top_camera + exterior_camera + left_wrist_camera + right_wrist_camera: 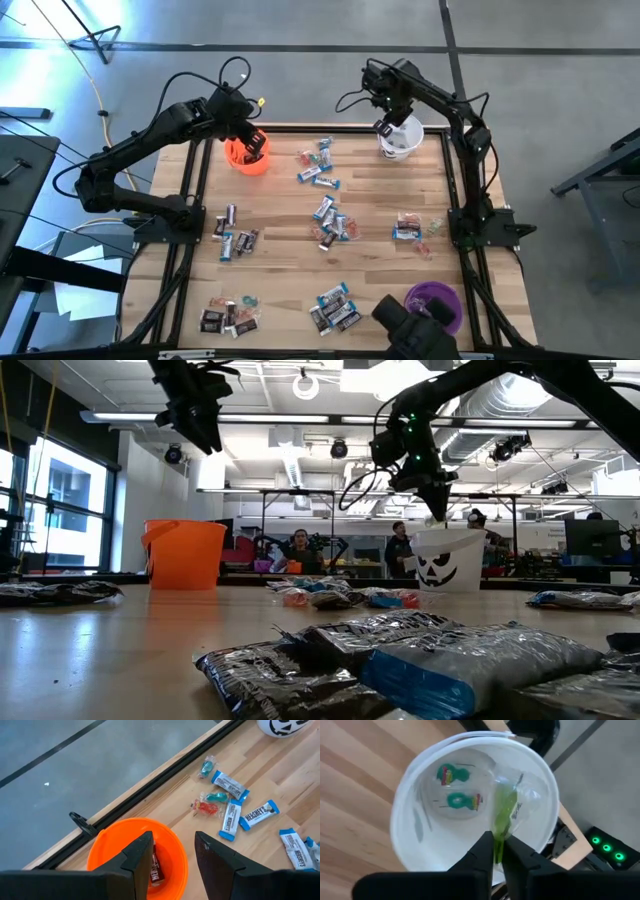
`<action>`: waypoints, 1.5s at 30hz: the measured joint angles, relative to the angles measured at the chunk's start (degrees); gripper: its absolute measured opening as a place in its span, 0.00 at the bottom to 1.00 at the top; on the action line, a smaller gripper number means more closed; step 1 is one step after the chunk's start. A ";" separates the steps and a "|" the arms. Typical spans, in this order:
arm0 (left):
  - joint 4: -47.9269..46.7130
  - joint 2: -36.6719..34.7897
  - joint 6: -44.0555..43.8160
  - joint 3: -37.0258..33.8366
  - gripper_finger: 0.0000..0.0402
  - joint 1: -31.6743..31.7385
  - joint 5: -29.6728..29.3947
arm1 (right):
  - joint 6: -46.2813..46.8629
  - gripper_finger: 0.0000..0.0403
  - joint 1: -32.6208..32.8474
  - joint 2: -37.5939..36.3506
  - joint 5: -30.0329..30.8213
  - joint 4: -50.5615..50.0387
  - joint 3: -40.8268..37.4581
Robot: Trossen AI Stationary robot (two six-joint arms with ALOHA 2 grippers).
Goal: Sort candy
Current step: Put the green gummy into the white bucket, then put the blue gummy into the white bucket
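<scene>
Now, view by view.
High view: left gripper (246, 140) poised over orange cup (247, 155), right gripper (386, 127) over white cup (402, 139); loose candy (322, 214) scattered in clusters across wooden table (280, 230); purple cup (434, 303) parked near the front edge.
Low view: right gripper (436, 515) hanging just above white cup (447, 559), placed for a clean drop.
Left wrist view: fingers (141, 857) parted, nothing between them; dark wrapped piece (155, 867) lying inside orange cup (172, 842), seemingly a finished delivery.
Right wrist view: fingers (483, 851) nearly closed, pinching green candy (503, 815) by its wrapper end, dangling inside white cup (420, 775) above two teal pieces (462, 800); probably about to let go.
</scene>
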 joint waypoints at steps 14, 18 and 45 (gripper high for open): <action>0.14 0.00 -1.01 0.00 0.33 0.00 0.16 | 0.08 0.38 3.93 -2.53 -10.59 2.41 0.00; 0.14 0.00 -1.01 0.00 0.33 0.00 0.20 | -0.32 0.37 8.18 -3.99 -10.83 9.72 0.00; -2.00 0.00 -1.49 0.00 0.33 -0.02 2.18 | -42.36 0.35 12.81 3.93 -14.44 37.99 0.00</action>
